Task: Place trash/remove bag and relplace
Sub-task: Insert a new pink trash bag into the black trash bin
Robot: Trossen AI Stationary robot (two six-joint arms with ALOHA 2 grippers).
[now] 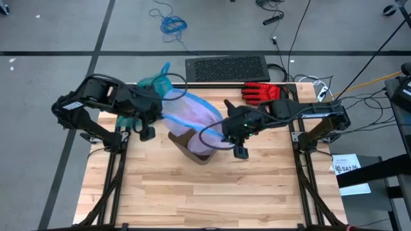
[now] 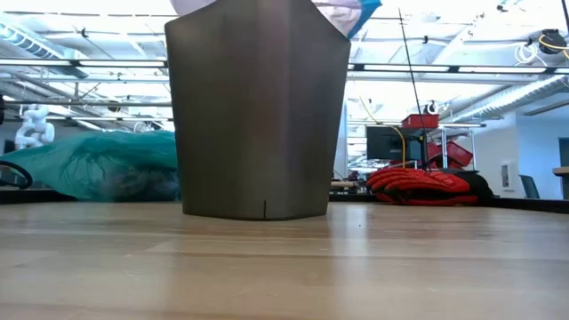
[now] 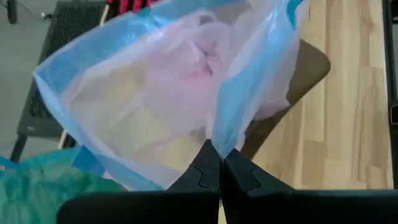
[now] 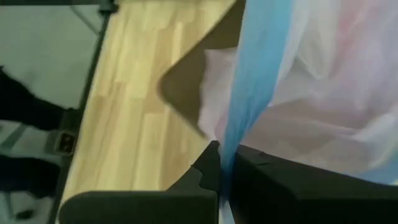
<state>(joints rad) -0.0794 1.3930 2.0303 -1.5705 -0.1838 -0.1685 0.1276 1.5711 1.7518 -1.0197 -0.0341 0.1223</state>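
A pale pink-lilac bag with a blue edge hangs spread over the brown bin, which stands upright on its base mid-table. My left gripper is shut on the bag's edge at the bin's left. My right gripper is shut on the edge at the bin's right. The teal bag lies slumped on the table at the far left. The trash is out of view. My left gripper pinches the pink bag's blue edge between its two shut fingers, slanting down from the table's left. The edge is bunched at the fingertips and the film spreads away from them, above the bin's rim. My right gripper pinches the bag's blue edge between its two shut fingers, slanting down from the table's right. The blue band rises from the fingertips in a narrow gathered strip, with the pink film fanning out beside the bin's corner.
A red-and-black glove lies at the far right of the table. A black grille mat sits on the floor beyond the far edge. Bare wooden tabletop spreads toward the near edge.
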